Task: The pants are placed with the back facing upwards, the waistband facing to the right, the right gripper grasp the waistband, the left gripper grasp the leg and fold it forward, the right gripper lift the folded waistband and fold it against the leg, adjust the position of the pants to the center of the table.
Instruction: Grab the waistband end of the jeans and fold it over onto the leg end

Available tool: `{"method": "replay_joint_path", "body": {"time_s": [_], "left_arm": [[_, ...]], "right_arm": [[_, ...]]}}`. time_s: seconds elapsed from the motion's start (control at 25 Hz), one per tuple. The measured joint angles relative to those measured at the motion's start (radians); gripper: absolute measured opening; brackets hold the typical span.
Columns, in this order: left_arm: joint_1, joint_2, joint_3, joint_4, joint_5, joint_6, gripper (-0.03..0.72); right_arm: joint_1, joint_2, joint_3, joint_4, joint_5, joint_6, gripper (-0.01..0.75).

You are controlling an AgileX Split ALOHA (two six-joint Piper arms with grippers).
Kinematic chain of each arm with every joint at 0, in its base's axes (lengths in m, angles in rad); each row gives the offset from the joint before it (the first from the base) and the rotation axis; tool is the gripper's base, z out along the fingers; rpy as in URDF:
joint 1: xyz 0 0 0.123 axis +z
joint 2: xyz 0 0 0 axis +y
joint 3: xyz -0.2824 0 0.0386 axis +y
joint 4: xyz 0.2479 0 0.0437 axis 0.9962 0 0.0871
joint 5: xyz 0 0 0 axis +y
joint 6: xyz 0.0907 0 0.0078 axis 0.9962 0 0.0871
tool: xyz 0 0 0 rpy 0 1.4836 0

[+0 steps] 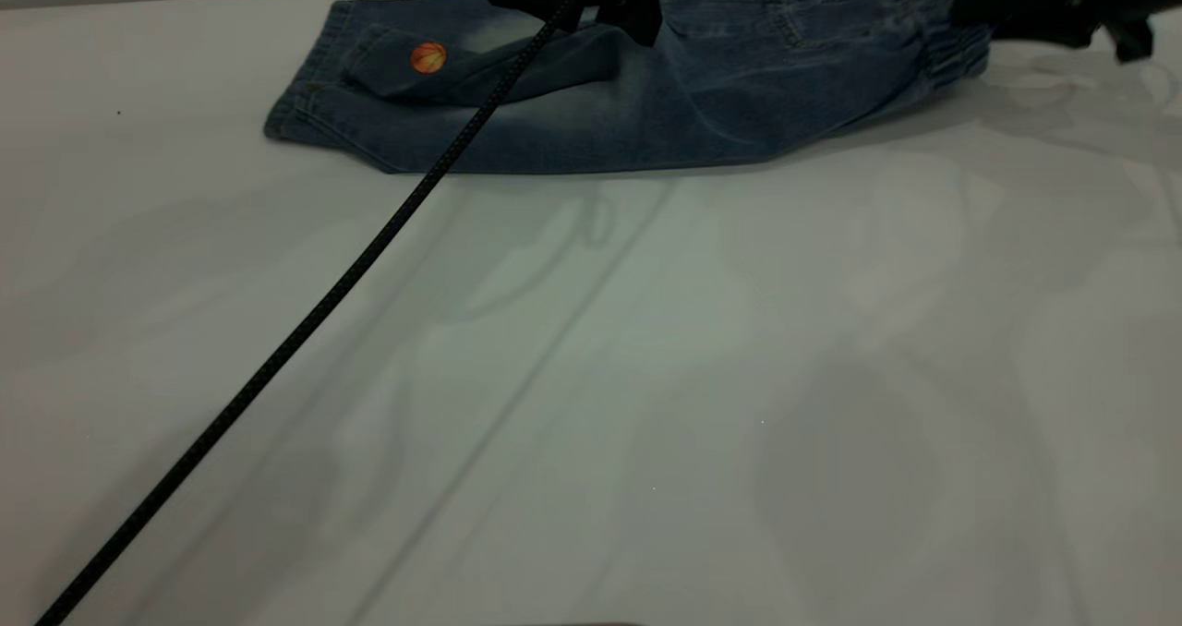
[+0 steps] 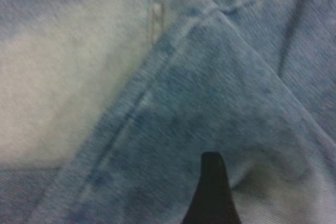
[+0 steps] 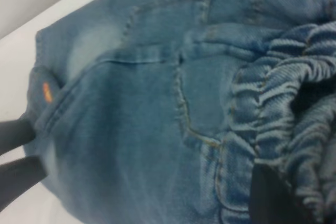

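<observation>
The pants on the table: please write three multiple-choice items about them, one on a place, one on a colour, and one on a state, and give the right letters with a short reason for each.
1. Where do the pants lie on the table in the exterior view?
A. Near the front edge
B. At the far side
C. Hanging off the left edge

2. What colour is the small ball print on the leg?
A. Orange
B. Green
C. White

3. How is the waistband now?
A. Lying free, nothing near it
B. Tucked under the leg
C. Bunched at the right gripper

Answers:
1 B, the denim lies along the far side, with bare tabletop in front.
2 A, the round print is orange.
3 C, the gathered band meets the black claw at the pants' right end.
</observation>
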Motion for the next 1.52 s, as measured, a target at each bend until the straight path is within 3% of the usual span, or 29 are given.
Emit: {"method": "replay_joint_path", "body": {"time_s": [0.48,0.6,0.72,0.88,1.0,1.28,1.52], "left_arm": [[-0.03,0.176,-0.143,-0.003,0.021,0.007,0.516],[-0.055,0.182,-0.203,0.0,0.117,0.016,0.516],[-0.053,0.17,-0.284,0.02,0.298,0.036,0.516],[0.005,0.127,-0.406,0.116,0.541,0.021,0.516],[0.068,0.107,-0.46,0.181,0.637,-0.016,0.516],[0.174,0.148,-0.467,0.216,0.695,-0.065,0.516],[0.187,0.231,-0.467,0.22,0.678,-0.078,0.516]], "right_arm": [[0.0,-0.182,-0.001,-0.031,0.116,0.044,0.065],[0.0,-0.201,-0.015,-0.038,0.146,0.054,0.065],[0.0,-0.201,-0.025,-0.05,0.158,0.071,0.065],[0.001,-0.201,-0.025,-0.073,0.156,0.076,0.065],[0.011,-0.201,-0.027,-0.088,0.142,0.076,0.065],[0.102,-0.201,-0.09,-0.111,0.135,0.099,0.065],[0.202,-0.201,-0.137,-0.151,0.088,0.136,0.065]]}}
